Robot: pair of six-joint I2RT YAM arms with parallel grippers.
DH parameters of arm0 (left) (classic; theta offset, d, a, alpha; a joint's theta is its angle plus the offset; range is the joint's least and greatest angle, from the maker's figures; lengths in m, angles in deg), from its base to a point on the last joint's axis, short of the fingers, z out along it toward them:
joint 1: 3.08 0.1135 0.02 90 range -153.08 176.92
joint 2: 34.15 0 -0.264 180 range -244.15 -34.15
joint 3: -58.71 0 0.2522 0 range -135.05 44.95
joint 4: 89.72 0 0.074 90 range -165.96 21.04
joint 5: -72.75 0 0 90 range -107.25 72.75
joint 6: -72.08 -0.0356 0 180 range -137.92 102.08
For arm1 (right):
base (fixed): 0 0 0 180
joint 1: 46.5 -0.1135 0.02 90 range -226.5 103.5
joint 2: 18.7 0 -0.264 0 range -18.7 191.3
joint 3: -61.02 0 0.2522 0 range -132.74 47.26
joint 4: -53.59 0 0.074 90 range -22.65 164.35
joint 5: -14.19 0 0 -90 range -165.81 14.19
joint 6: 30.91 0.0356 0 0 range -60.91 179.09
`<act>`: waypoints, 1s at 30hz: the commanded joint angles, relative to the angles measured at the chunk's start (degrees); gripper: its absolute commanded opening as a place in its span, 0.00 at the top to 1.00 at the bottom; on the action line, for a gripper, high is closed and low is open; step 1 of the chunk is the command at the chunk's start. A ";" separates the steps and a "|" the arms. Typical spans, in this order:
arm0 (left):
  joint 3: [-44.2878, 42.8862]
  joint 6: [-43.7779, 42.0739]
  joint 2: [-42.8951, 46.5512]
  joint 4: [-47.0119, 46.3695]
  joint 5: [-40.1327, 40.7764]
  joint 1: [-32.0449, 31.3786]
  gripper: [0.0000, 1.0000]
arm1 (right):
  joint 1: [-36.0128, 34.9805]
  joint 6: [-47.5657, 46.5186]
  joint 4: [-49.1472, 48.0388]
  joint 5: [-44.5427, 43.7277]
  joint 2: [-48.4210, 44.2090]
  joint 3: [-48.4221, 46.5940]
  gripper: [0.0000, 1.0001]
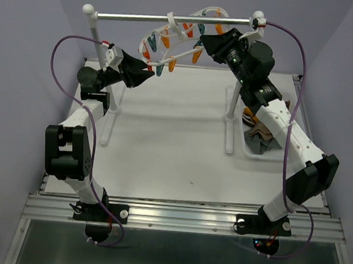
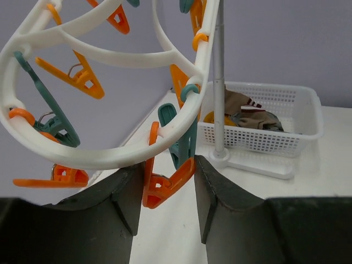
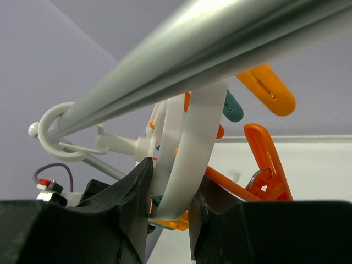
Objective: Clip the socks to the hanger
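Note:
The white oval hanger (image 1: 184, 29) with orange and teal clips hangs tilted from the rack's metal crossbar (image 1: 143, 18). My left gripper (image 1: 148, 74) is at the ring's lower left end. In the left wrist view both fingers of my left gripper (image 2: 169, 168) press on an orange clip (image 2: 164, 187) under the ring (image 2: 110, 154). My right gripper (image 1: 202, 48) grips the ring's right side. In the right wrist view my right gripper (image 3: 170, 179) is shut on the white band (image 3: 198, 137). The socks (image 1: 258, 130), brown, grey and striped, lie in a basket and also show in the left wrist view (image 2: 250, 113). Neither gripper holds a sock.
The white two-post rack stands on the table, with its posts (image 1: 233, 106) on foot bars. Its post (image 2: 219, 82) rises in front of the white mesh basket (image 2: 308, 110). That basket (image 1: 249, 149) sits at the table's right edge, under my right arm. Purple walls close in behind.

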 commanded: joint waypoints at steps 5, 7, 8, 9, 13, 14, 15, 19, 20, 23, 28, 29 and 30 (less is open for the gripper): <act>-0.70 4.70 1.43 -28.81 0.20 -0.36 0.71 | -0.71 -2.74 4.37 4.91 0.24 -0.31 0.76; -0.61 5.05 1.60 -28.81 0.20 -0.36 0.74 | -0.71 -2.74 4.37 5.00 0.15 -0.22 0.76; -0.70 5.32 1.69 -28.73 0.20 -0.36 0.79 | -0.71 -2.74 4.37 5.00 0.15 -0.22 0.76; -0.61 5.67 1.78 -28.81 0.20 -0.36 0.83 | -0.71 -2.74 4.37 5.00 0.15 -0.05 0.76; -0.26 8.56 2.22 -29.77 0.02 -0.45 0.96 | -0.71 -2.74 4.37 4.73 0.06 0.13 0.76; -0.26 9.53 2.57 -29.78 0.11 -0.45 1.00 | -0.71 -2.74 4.46 4.65 -0.02 0.22 0.76; 0.09 11.02 2.74 -29.87 0.02 -0.36 1.00 | -0.71 -2.74 4.37 4.47 -0.11 0.31 0.76; 2.01 12.79 3.88 -29.87 0.46 -0.36 1.00 | -0.71 -3.00 4.37 3.59 -0.55 0.66 0.76; 2.46 13.14 4.15 -29.95 1.07 -0.36 1.00 | -0.71 -3.00 4.37 3.33 -0.73 0.83 0.76; 3.87 14.81 4.50 -29.78 2.22 -0.36 1.00 | -0.71 -3.09 4.37 2.19 -1.34 1.45 0.75; 3.08 15.52 4.94 -20.41 5.90 -0.36 1.00 | -0.71 -3.36 4.46 0.96 -2.31 2.42 0.73; 3.34 14.73 5.38 -19.42 7.04 -0.45 1.00 | -0.71 -3.53 4.46 0.78 -2.57 2.68 0.73; 3.78 14.20 5.73 -18.63 7.40 -0.36 1.00 | -0.71 -3.70 4.46 0.69 -2.66 2.77 0.73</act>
